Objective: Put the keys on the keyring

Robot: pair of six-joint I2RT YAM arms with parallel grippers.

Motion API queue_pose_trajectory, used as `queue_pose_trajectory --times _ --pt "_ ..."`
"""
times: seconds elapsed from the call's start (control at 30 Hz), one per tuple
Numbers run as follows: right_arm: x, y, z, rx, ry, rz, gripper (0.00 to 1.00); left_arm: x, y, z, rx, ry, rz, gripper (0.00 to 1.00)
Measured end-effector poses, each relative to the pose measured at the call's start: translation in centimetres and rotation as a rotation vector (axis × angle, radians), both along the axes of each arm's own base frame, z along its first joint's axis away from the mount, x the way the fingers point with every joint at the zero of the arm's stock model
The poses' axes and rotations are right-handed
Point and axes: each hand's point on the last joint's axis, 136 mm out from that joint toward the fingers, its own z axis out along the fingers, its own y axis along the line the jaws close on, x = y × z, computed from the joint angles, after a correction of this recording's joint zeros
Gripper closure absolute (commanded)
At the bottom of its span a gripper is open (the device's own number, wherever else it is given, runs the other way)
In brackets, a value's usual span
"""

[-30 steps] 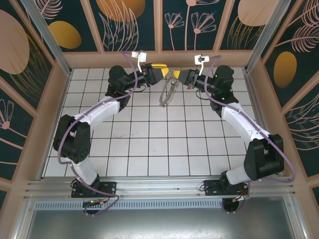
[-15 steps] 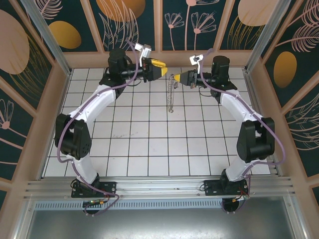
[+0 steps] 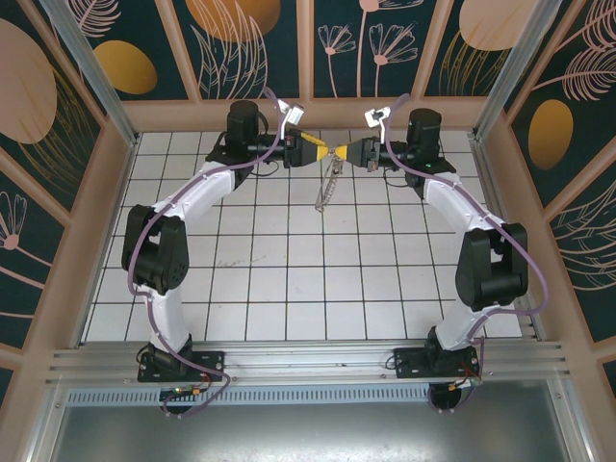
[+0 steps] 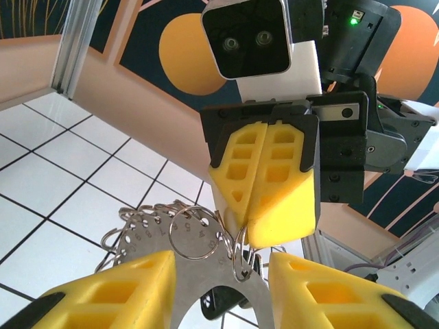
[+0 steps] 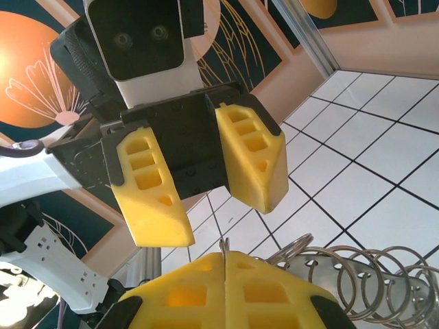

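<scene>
Above white tiles [image 3: 289, 289], right end effector [image 3: 346, 152] pinches keyring [image 3: 328, 183]; stamped marks [image 4: 199, 232] illegible.

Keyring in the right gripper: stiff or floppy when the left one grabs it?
Probably stiff: the keyring hangs down as a flat metal plate from the shut right gripper, but it will likely swing. Its loose overlapping metal rings should slide and pivot against each other. Thin smooth wire may slip in the open left gripper.
</scene>
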Motion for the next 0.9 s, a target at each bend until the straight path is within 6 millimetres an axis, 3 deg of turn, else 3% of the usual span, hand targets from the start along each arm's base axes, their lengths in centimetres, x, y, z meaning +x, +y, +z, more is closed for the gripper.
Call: queue_pose_trajectory --times 0.4,0.9 --pt "0.0 0.0 0.4 0.009 -0.013 0.002 1.00 -0.1 -0.2 0.8 -0.040 0.003 -0.025 0.61" --pt "-0.3 0.4 0.5 0.012 -0.016 0.016 1.00 -0.4 -1.5 -0.5 -0.044 0.039 -0.064 0.67"
